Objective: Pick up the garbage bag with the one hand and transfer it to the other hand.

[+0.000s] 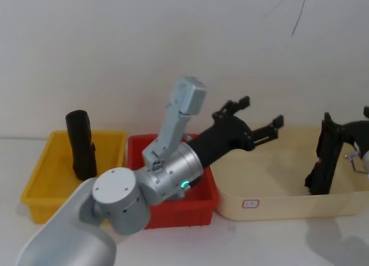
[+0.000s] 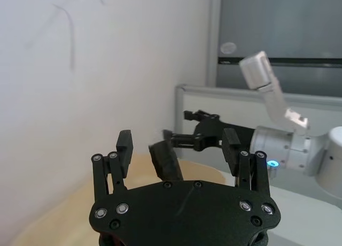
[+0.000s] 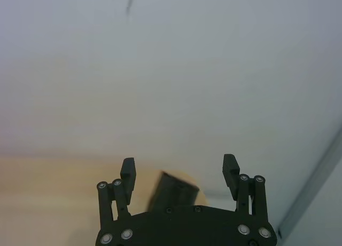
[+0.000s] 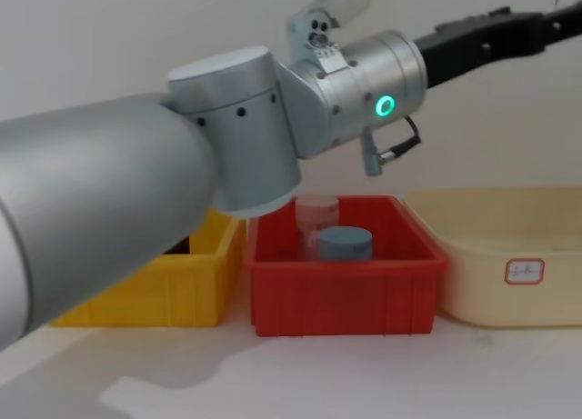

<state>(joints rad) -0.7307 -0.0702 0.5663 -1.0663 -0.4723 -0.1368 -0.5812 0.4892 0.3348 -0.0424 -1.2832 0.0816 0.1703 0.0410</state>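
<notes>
Garbage bag [image 2: 166,161] leans tilted in the cream tub [image 1: 277,205] w/ bare tub floor around it. It sits between L gripper [image 1: 263,110], fingers spread wide over the tub's left end, and R gripper [image 1: 345,123] at the right end, fingers also apart; neither clamps it. Second roll [image 1: 81,143] stands upright in yellow bin [image 1: 43,176], blue-lidded jar [image 4: 344,244] in red bin [image 4: 346,301] beside it; white table [image 1: 271,243], plain wall [image 1: 115,47] w/ thin crack behind.

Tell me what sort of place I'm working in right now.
Likely a robot test bench: a white tabletop against a bare white wall, with yellow bin, red bin and cream tub lined up. The left hand hangs open over the tub; the right hand is open by the garbage bag in it.
</notes>
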